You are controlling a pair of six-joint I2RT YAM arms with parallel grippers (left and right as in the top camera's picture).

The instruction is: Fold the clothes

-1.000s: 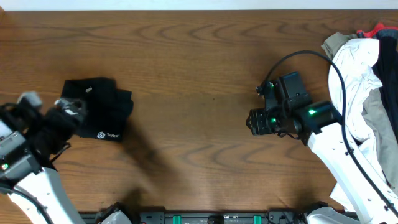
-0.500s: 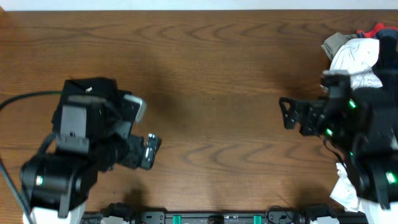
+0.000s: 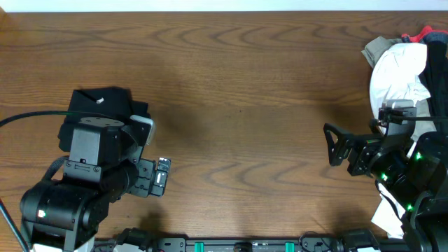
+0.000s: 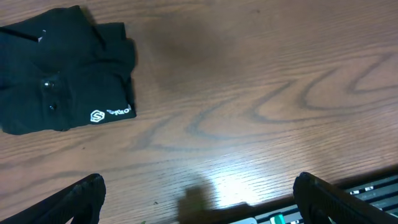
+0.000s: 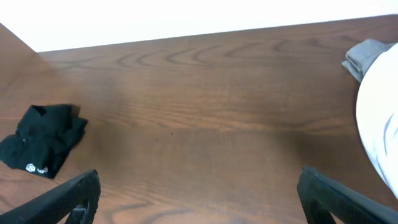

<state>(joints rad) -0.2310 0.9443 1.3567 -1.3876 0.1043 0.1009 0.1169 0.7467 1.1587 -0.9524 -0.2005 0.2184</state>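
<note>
Shirt [image 3: 105, 100], a folded bundle at the frame's left, lies up-left of the left gripper [image 3: 159, 175], far from the right gripper [image 3: 331, 144]; both gape wide, holding nothing.

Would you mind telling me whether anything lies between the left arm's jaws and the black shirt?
Nothing visible does. In the left wrist view, only bare wooden table separates the left arm's open jaws from the folded black shirt, which lies apart at the upper left.

The left gripper [image 3: 159, 176] and right gripper [image 3: 330, 145] face inward, jaws wide apart, holding nothing.
</note>
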